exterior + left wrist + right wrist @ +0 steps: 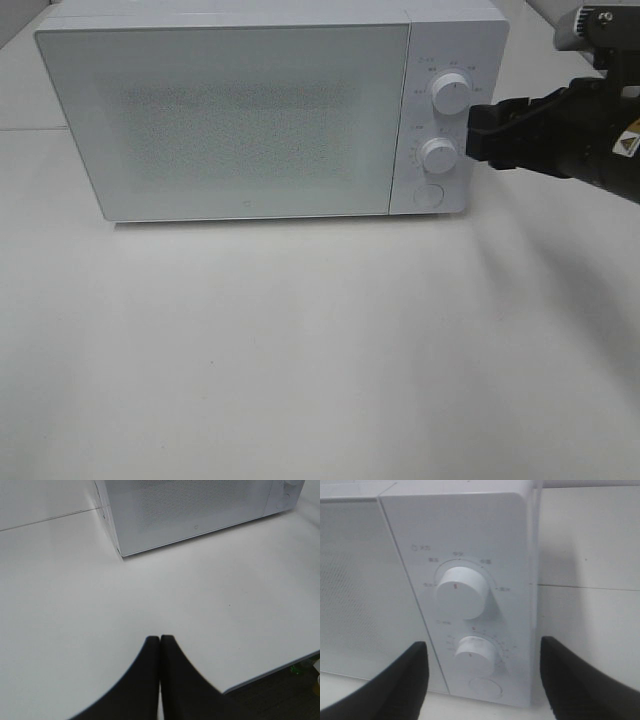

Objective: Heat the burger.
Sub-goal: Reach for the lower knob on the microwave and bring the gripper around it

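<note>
At the control panel [422, 122] of the microwave [230, 120], the right hand [476, 133] hangs with its jaws spread wide and empty. It faces the lower knob [476, 653], near it but, as far as I can tell, not touching. Above sits the upper knob [451, 95], and below the lower one a round button [428, 195]. The oven door is closed and the burger is nowhere in sight; I judge it lies inside, behind the frosted front. The left hand [160, 639] is pressed shut on nothing over the bare worktop [300, 350], well apart from the oven. The step in hand looks like setting the timer. Next, the right hand should advance squarely, close on the lower knob and turn it.
</note>
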`<state>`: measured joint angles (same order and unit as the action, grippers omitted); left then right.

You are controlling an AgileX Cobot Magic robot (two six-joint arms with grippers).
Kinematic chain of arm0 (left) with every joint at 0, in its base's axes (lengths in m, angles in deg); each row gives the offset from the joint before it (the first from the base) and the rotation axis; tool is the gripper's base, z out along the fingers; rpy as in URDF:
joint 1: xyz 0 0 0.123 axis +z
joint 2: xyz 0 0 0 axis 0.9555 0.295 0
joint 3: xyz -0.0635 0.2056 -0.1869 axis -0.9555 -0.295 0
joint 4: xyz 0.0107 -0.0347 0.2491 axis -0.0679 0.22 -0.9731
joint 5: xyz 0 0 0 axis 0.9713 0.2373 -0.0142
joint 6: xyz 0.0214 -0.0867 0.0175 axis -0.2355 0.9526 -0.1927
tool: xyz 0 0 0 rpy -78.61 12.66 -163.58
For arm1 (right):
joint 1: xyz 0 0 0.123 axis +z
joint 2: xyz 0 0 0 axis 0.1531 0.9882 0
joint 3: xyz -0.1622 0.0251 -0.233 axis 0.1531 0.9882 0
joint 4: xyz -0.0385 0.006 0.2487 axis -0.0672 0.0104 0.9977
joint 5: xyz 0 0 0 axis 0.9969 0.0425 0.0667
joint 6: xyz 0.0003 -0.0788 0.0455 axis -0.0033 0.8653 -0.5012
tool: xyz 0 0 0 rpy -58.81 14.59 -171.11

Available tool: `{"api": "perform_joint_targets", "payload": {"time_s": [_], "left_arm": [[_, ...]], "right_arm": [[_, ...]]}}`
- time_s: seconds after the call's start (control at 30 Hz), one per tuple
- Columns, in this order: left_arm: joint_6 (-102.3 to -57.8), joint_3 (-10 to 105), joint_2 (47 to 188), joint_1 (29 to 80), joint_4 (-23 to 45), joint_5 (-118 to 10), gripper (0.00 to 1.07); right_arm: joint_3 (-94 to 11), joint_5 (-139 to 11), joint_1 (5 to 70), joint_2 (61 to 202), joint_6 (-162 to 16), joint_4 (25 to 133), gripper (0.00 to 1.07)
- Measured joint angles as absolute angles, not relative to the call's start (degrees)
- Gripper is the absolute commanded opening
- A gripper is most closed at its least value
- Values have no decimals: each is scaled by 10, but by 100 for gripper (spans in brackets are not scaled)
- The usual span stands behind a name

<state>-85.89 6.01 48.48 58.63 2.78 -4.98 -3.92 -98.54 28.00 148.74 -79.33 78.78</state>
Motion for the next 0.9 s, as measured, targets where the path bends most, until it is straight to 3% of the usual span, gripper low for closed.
{"api": "perform_joint_targets", "payload": {"time_s": [0.33, 0.9], "left_arm": [[-859, 60, 485, 586, 28, -50, 0], [-859, 60, 485, 586, 28, -50, 0]], "right_arm": [[-40, -1089, 376, 1576, -714, 913, 62], [-41, -1267, 388, 1688, -706, 953, 62]]}}
